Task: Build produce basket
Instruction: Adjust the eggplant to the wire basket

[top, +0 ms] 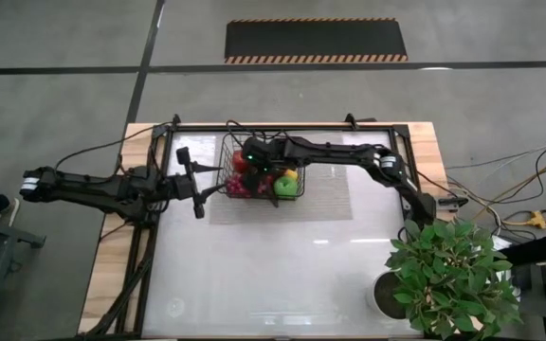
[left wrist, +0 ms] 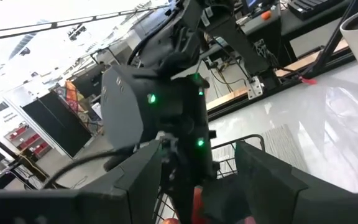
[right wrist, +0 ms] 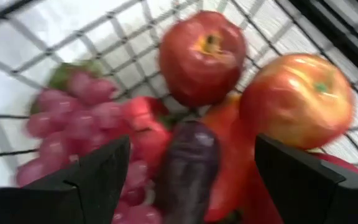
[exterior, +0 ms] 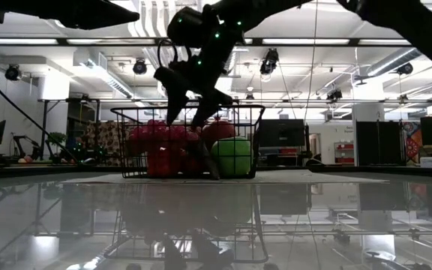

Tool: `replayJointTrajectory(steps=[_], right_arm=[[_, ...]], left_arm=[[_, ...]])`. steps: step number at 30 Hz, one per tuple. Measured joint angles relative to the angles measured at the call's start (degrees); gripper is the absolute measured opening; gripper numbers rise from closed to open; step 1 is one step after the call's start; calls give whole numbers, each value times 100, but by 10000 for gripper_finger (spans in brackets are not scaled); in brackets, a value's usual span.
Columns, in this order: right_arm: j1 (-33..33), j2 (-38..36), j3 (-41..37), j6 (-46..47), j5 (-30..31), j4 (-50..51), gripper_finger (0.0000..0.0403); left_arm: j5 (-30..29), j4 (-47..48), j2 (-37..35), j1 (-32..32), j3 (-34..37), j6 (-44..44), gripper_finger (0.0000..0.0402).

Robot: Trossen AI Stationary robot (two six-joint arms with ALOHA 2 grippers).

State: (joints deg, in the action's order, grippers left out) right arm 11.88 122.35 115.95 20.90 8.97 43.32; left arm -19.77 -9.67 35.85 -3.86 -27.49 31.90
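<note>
The black wire basket stands on a grey mat at the table's far middle. It holds red apples, purple grapes, a red pepper, a green apple, a lemon and a dark eggplant. My right gripper hangs open over the basket, pointing down. Its fingers stand apart on either side of the eggplant, which lies on the other produce. My left gripper waits open just left of the basket.
A leafy potted plant stands at the table's near right corner. The grey mat reaches right of the basket. The table's black frame rail runs close behind the basket. Bare tabletop lies on the near side.
</note>
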Motion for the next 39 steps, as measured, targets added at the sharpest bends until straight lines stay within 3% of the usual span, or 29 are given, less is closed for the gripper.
replayJointTrajectory(steps=[6,21,33,39], right_arm=[[55,281,440,353,460,618,324],[-2,299,298,442,420,509,316],[-22,305,224,377,387,367,154],[-26,301,228,316,393,344,111]], left_arm=[[0,-7,25,0,1,-1,187],[2,-18,84,0,4,0,187],[2,-15,94,0,4,0,187],[2,2,97,0,4,0,187]])
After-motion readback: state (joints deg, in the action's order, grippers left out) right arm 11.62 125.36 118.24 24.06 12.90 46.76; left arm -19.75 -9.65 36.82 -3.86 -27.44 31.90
